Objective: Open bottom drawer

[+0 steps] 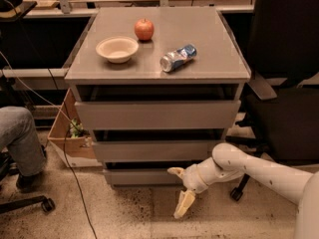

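Observation:
The grey metal cabinet (84, 73) has three drawer fronts. The bottom drawer (139, 177) is the slimmest front, just above the floor, and it is shut. My gripper (179, 188) is low in front of the drawer's right part, on a white arm coming in from the right. It is open. One fingertip (174, 171) is at the height of the drawer's top edge, and the other fingertip (183, 205) hangs lower toward the floor. It holds nothing.
On the cabinet top are a red apple (144, 29), a cream bowl (117, 49) and a can (177, 58) lying on its side. A black office chair (286, 83) stands right. A cardboard box (70, 138), a person's leg (20, 138) and a floor cable (75, 193) are left.

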`<action>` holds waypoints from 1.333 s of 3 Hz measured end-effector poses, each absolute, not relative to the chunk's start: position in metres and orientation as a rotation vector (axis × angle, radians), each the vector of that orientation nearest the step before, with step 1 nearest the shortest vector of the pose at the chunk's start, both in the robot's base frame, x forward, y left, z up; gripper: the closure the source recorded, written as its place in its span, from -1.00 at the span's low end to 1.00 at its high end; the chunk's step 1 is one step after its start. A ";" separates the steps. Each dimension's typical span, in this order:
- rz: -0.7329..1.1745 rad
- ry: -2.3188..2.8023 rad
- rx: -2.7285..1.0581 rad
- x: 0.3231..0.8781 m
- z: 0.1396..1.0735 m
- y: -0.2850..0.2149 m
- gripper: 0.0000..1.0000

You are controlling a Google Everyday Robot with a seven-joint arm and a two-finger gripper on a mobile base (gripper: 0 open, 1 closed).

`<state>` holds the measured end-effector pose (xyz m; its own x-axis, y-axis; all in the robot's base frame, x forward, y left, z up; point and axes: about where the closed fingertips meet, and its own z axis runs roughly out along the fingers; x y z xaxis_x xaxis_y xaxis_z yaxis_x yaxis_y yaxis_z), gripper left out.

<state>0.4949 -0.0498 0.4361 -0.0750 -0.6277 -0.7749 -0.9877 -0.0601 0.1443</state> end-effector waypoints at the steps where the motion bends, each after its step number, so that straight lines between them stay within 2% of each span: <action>1: 0.982 1.738 -1.723 0.495 0.436 -0.050 -1.00; 2: 0.972 1.746 -1.711 0.495 0.433 -0.048 -1.00; 4: 0.846 1.857 -1.593 0.545 0.363 -0.062 -1.00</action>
